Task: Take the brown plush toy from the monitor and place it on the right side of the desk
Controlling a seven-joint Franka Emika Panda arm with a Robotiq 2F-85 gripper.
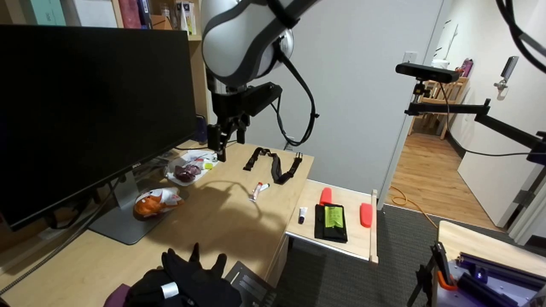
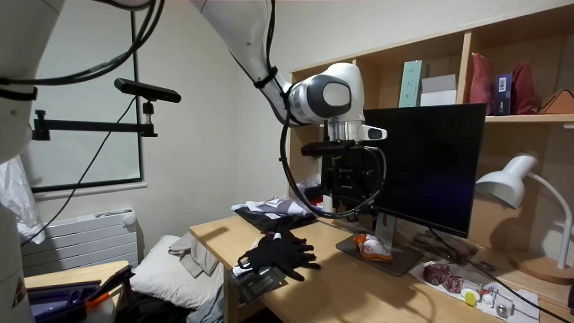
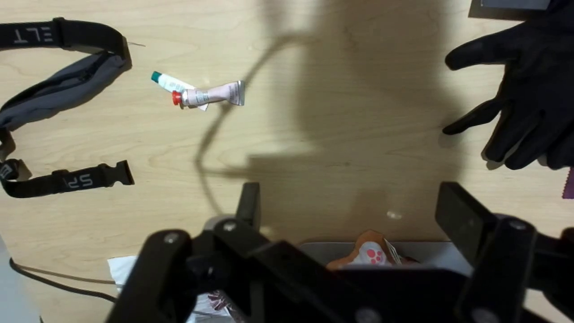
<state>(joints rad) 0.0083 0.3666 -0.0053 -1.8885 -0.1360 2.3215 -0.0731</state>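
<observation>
The brown plush toy (image 1: 149,204) is orange-brown with white parts and lies on the grey base (image 1: 123,226) of the monitor (image 1: 98,106). It also lies there below the screen (image 2: 430,170) in an exterior view, as the toy (image 2: 371,247). In the wrist view only its brown edge and a white paw with pink pads (image 3: 371,253) show; the rest is hidden behind the gripper body. My gripper (image 1: 230,143) hangs above the desk (image 1: 222,209), in front of the monitor and apart from the toy. Its fingers (image 3: 350,206) are wide apart with nothing between them.
Black gloves (image 1: 187,277) lie at the desk's near end. A black strap (image 1: 279,170) and small tubes (image 1: 258,190) lie toward the opposite end. A white sheet with purple items (image 1: 187,170) lies beside the monitor stand. A lamp (image 2: 506,181) stands beside the monitor.
</observation>
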